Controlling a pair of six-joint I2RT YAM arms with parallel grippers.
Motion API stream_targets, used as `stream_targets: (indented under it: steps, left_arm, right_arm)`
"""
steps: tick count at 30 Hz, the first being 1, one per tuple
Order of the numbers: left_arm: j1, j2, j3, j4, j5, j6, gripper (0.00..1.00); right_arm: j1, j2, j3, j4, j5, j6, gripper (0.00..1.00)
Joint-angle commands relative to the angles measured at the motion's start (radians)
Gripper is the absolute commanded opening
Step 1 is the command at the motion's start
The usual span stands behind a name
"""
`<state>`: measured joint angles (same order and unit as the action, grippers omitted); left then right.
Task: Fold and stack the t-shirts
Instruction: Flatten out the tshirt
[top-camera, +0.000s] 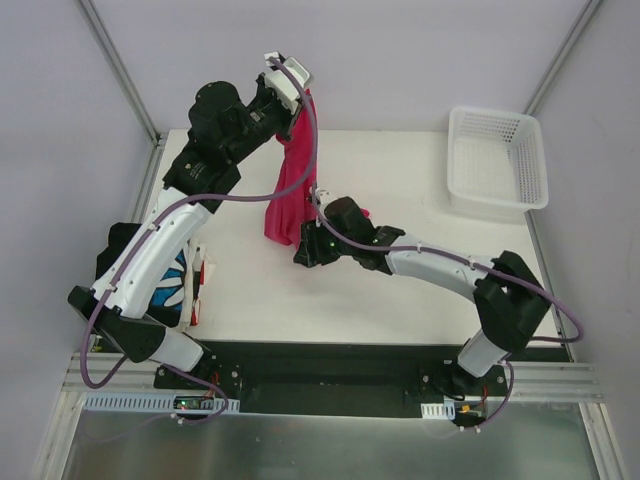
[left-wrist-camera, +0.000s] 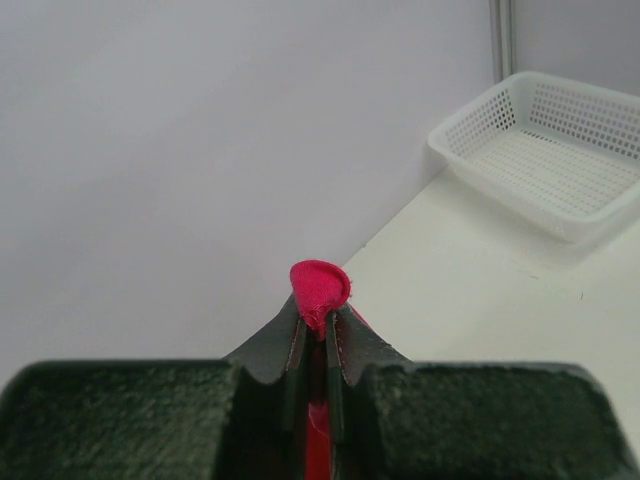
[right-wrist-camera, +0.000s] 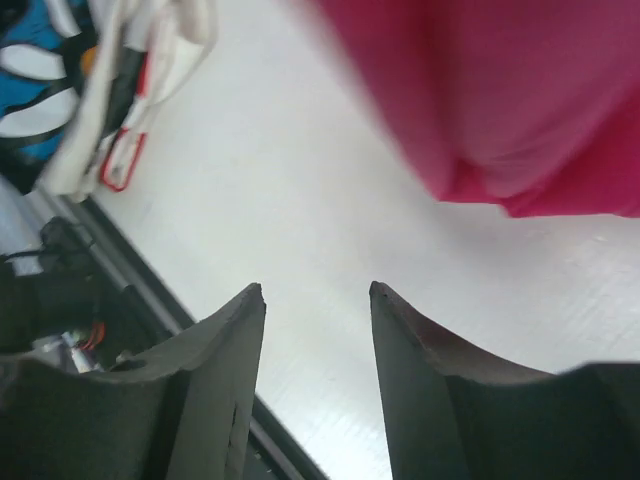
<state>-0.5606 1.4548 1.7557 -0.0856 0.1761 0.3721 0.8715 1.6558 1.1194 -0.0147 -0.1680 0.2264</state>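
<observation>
The left gripper (left-wrist-camera: 318, 322) was raised high over the far side of the table (top-camera: 400, 290), its 2 fingers pressed tight on a small fold of the crimson-pink t-shirt (top-camera: 292, 185), a nub of cloth poking out past the tips. Held from that 1 point, the shirt hung down in a narrow bunched column with its lower end near or on the tabletop, probably so that gravity would pull it straight and bring a free edge within reach. The right gripper (right-wrist-camera: 316, 292) moved low beside the shirt's bottom end, jaws parted and empty, with the hem blurred just beyond them and not yet touched. It looked poised to take a 2nd hold so the cloth could be spread flat for folding. The other t-shirts (top-camera: 185, 285), black with blue-and-white print and white and red edges, lay piled at the table's near-left edge under the left arm. The white basket (top-camera: 497, 160) sat at the far right.
</observation>
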Motion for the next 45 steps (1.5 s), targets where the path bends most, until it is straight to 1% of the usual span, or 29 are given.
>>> stream_targets:
  steps: [1, 3, 5, 9, 10, 11, 13, 14, 17, 21, 23, 30, 36, 41, 45]
  left_arm:
    - [0.016, -0.008, 0.021, 0.072, -0.007, 0.016, 0.0]
    - [0.018, -0.005, 0.021, 0.072, -0.003, 0.016, 0.0]
    - [0.016, -0.004, 0.021, 0.07, -0.004, 0.013, 0.0]
    - [0.018, -0.001, 0.022, 0.07, -0.001, 0.008, 0.0]
    - [0.016, -0.002, 0.019, 0.072, -0.001, 0.008, 0.0]
    - [0.018, -0.002, 0.019, 0.07, -0.001, 0.007, 0.0]
    - [0.018, -0.004, 0.018, 0.072, 0.003, 0.001, 0.0]
    - [0.018, -0.002, 0.019, 0.072, 0.002, -0.002, 0.0]
    - [0.018, -0.01, 0.013, 0.073, 0.0, -0.005, 0.0]
    - [0.018, -0.019, -0.001, 0.073, 0.006, -0.009, 0.0]
    - [0.018, -0.022, -0.009, 0.073, 0.006, -0.009, 0.0]
    - [0.018, -0.042, -0.032, 0.078, 0.0, -0.002, 0.0]
    - [0.019, -0.039, -0.05, 0.083, 0.011, -0.013, 0.0]
    - [0.019, -0.033, -0.055, 0.083, 0.016, -0.021, 0.0]
    - [0.019, -0.028, -0.061, 0.083, 0.016, -0.022, 0.0]
  right_arm:
    - [0.095, -0.105, -0.003, 0.033, -0.039, 0.005, 0.49]
    - [0.138, -0.084, 0.014, 0.03, -0.039, 0.005, 0.49]
    - [0.173, -0.024, 0.037, 0.038, -0.039, 0.001, 0.49]
    - [0.172, 0.119, 0.131, 0.035, -0.062, -0.013, 0.51]
    - [0.172, 0.143, 0.175, 0.035, -0.064, -0.019, 0.52]
    - [0.17, 0.2, 0.196, 0.03, -0.071, -0.033, 0.52]
    - [0.161, 0.255, 0.253, 0.019, -0.076, -0.045, 0.52]
    - [0.156, 0.312, 0.304, -0.011, -0.082, -0.044, 0.52]
    - [0.121, 0.378, 0.365, -0.021, -0.103, -0.029, 0.52]
    - [0.052, 0.467, 0.436, -0.045, -0.085, -0.024, 0.53]
    - [0.026, 0.472, 0.447, -0.065, -0.074, -0.03, 0.53]
    - [-0.103, 0.429, 0.408, -0.074, -0.019, -0.062, 0.56]
    - [-0.137, 0.479, 0.5, -0.12, 0.041, -0.113, 0.58]
    - [-0.14, 0.518, 0.612, -0.172, 0.099, -0.147, 0.58]
    - [-0.141, 0.53, 0.66, -0.191, 0.148, -0.182, 0.58]
